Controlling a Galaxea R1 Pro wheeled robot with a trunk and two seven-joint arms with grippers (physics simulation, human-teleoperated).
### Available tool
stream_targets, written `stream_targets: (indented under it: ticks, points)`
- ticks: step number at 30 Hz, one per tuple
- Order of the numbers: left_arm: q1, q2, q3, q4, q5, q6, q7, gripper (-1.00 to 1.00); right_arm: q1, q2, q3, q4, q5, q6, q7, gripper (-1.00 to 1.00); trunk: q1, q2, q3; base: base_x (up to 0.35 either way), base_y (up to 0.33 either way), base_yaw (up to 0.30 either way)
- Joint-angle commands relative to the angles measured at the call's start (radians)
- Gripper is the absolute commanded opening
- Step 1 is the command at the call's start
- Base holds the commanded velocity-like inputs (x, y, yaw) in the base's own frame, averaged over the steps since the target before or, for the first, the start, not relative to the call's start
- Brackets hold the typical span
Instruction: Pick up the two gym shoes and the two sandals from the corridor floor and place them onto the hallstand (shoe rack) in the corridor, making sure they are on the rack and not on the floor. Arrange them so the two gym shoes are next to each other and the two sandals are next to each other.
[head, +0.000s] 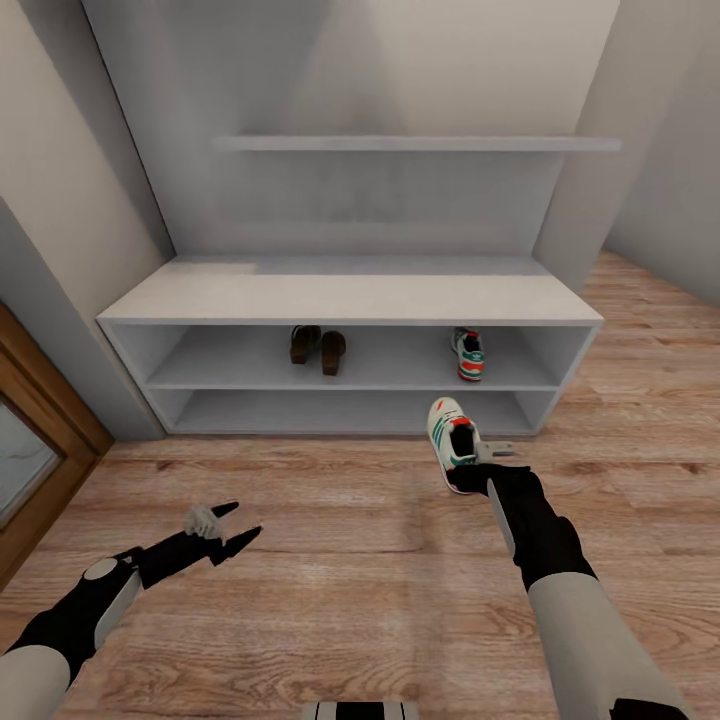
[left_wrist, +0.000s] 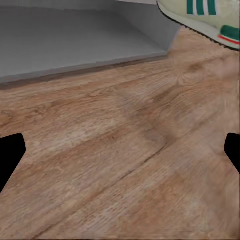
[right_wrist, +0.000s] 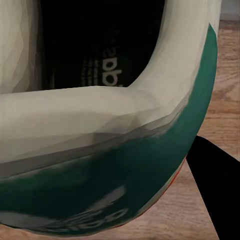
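Gripping heel of white lace-up gym shoe with green stripes (head: 452, 432) in my right gripper (head: 470, 478); fingers mostly hidden behind heel collar, pinched on it. Shoe held above light brown wood-plank floor (head: 330, 560), toe toward rack. My left gripper (head: 232, 528) empty, fingers spread, low over floor. Further off, low white two-tier hallstand (head: 350, 297): upper tier holds dark brown sandal pair (head: 318, 348) side by side, second gym shoe (head: 468, 353) well right of them.
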Motion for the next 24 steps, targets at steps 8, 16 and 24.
stream_targets:
  ticks: [8, 16, 24]
  points:
    - [-0.001, 0.015, -0.007, 0.009, 0.005, -0.025, -0.144, 1.00, -0.001, 0.001, -0.005, -0.001, 0.010, 0.004, 0.009, -1.00, 0.000, 0.000, -0.001, 0.000, 0.000, 0.000]
    - [-0.001, 0.012, -0.009, 0.006, 0.005, -0.025, -0.150, 1.00, -0.001, 0.001, -0.007, -0.002, 0.010, 0.004, 0.009, -1.00, 0.000, 0.000, -0.001, 0.221, 0.000, 0.000]
    - [-0.001, 0.012, -0.011, 0.005, 0.004, -0.026, -0.151, 1.00, -0.001, 0.000, -0.007, -0.006, 0.010, 0.011, 0.009, -1.00, 0.000, 0.000, -0.001, 0.066, 0.000, 0.000]
